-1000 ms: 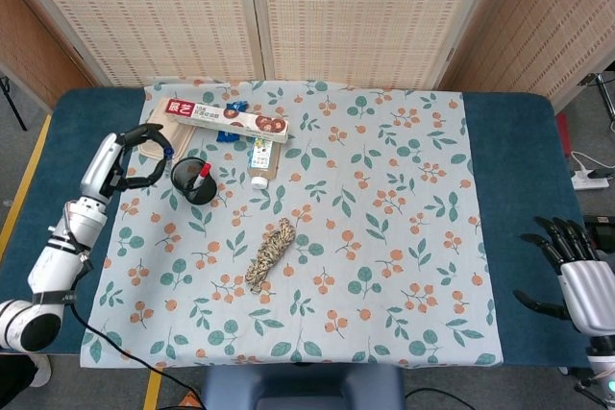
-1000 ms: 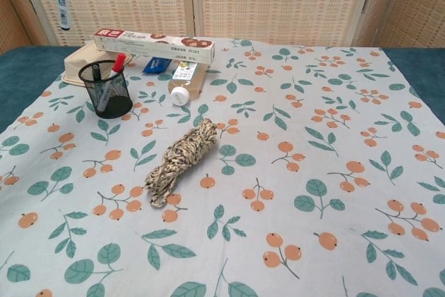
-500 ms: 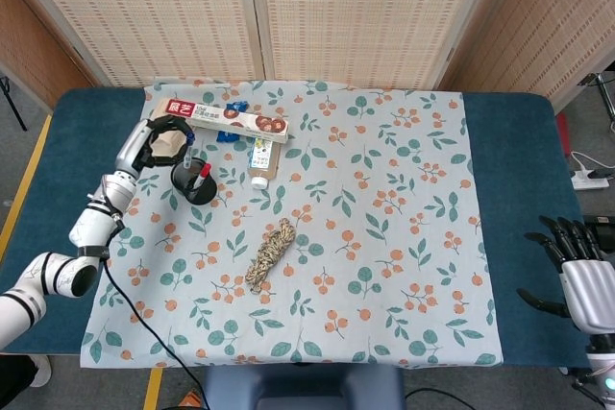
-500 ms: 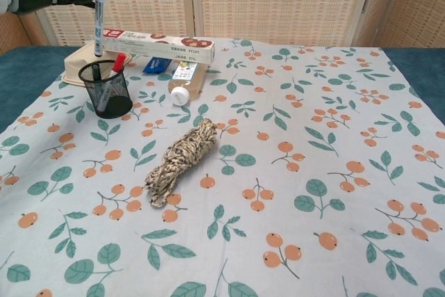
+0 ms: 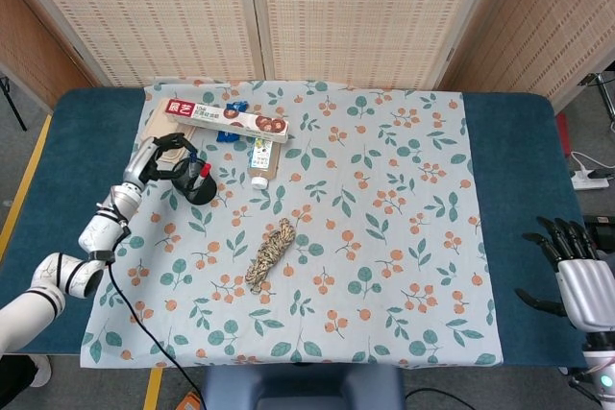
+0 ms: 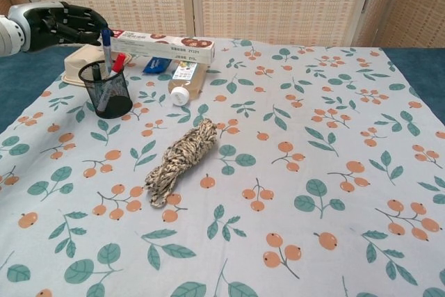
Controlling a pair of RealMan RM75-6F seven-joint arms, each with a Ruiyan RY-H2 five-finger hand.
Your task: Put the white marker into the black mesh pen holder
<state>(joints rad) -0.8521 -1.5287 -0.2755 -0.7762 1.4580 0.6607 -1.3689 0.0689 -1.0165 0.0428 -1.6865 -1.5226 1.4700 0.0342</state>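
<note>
The black mesh pen holder (image 6: pixel 106 90) (image 5: pixel 196 184) stands at the far left of the floral cloth, with a red-capped pen (image 6: pixel 118 63) leaning in it. My left hand (image 6: pixel 61 23) (image 5: pixel 161 159) hovers just above and left of the holder, pinching the top of the white marker (image 6: pixel 106 45) near its blue cap. The marker stands upright with its lower end inside the holder's mouth. My right hand (image 5: pixel 577 274) hovers above the table's right front edge, fingers spread and holding nothing; the chest view does not show it.
Behind the holder lie a tan tray (image 6: pixel 75 69) and a long red-and-white box (image 6: pixel 164 43). A blue packet (image 6: pixel 156 65) and a small bottle (image 6: pixel 185 81) lie to its right. A coil of rope (image 6: pixel 182 158) sits mid-cloth.
My left hand has swung in from the far left and come down over the holder. The marker, earlier held high, now reaches into the holder. The right hand stayed put.
</note>
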